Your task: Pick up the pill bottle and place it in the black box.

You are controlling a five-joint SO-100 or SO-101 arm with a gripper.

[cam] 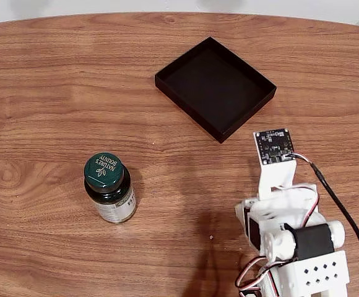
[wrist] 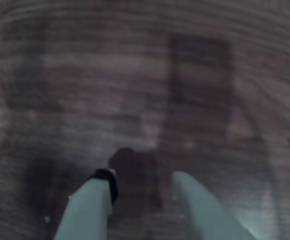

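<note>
Here, worktop (cam: 56,80): brown wood grain, carrying everything in the fixed view.
Pill bottle (cam: 109,187): stands upright on the worktop at lower left of the fixed view, dark green ribbed cap on top with "Nature's Bounty" readable, white and green label below; nothing touches it.
Black box (cam: 167,82): shallow square tray with low walls, turned like a diamond at upper centre of the fixed view, well apart from the bottle, resting flat, its inside bare.
Arm (cam: 291,241): white plastic body with a black motor at lower right of the fixed view, a small dark circuit board (cam: 272,146) at its upper end, a black cable (cam: 343,213) running down its right side; it sits near the box's lower corner and well apart from the bottle.
Tool (wrist: 142,182): in the blurred wrist view, two pale fingers (wrist: 87,210) rise from the bottom edge and stand spread, with bare wood between them and nothing gripped.
</note>
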